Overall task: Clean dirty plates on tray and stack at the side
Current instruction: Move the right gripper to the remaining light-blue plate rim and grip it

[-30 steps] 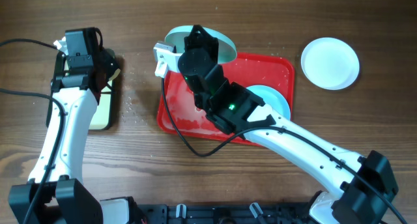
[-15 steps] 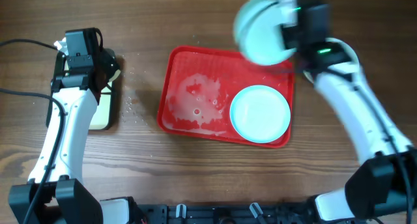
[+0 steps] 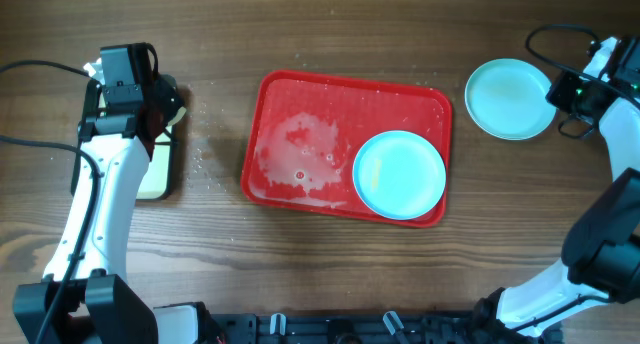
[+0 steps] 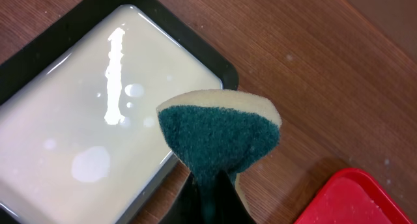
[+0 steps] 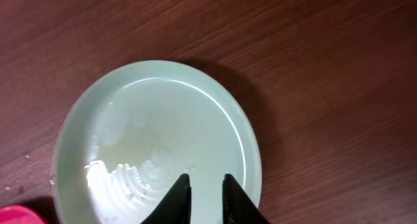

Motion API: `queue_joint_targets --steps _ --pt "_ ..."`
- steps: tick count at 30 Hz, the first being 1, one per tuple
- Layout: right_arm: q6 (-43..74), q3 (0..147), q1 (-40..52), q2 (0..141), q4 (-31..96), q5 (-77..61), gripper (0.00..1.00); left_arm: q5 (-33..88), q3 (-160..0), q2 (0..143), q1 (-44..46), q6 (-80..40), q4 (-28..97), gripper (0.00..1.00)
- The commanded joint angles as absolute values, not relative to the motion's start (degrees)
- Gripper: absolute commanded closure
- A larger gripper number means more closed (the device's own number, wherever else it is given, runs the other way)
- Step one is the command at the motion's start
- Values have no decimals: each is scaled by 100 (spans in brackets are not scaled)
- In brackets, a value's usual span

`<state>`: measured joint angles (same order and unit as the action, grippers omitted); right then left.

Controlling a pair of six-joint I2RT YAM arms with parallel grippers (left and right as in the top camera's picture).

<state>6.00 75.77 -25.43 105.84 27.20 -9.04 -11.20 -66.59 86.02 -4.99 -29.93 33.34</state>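
Blue plate: on table, R of tray. Our R gripper: over it, fingers a slit apart, empty. L gripper: clamped on sponge. Second plate: on tray, R half; we'd pinch rim only, lift level, scrub w/ green face.

Count from the current views:
- Plates: 2 visible, both pale blue. One is the plate on the tray, one is the plate on the table at far right. Can't tell whether anything sits under the second.
- Trays: 2. One red tray, one smaller cream tray with a black rim.
- Sponges: 1, a green-and-yellow sponge.
- Arms: 2, the left arm and the right arm.
- Wet smears and specks on the red tray: too blurred to count.
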Motion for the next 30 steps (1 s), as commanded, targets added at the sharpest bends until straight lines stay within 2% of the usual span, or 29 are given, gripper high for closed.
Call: queue_joint_targets --steps 1,5,8,12,16,19,30 --pt "589 7540 -2510 10842 2657 -1686 63 -1092 -6643 8556 -526 -3048 3308 96" --pt "86 7540 -2226 10479 3310 -3422 58 -1092 -6643 8556 -526 -3048 3306 96" --pt "-301 7542 -1452 10208 4244 -3540 59 -1092 -6643 8556 -526 -3048 3308 96" --pt "-910 7540 93 10224 4923 -1798 58 -1090 -6643 8556 -526 -3048 3293 96" --pt "-875 7540 1188 10269 5299 -707 55 -1090 -6643 8556 -526 -3048 3330 96" --pt "-718 7540 1365 10291 5223 97 56 -1090 -6643 8556 -526 -3048 3328 96" --pt "-939 7540 1168 10895 5256 108 55 -1083 -6643 8604 -526 -3048 3332 96"
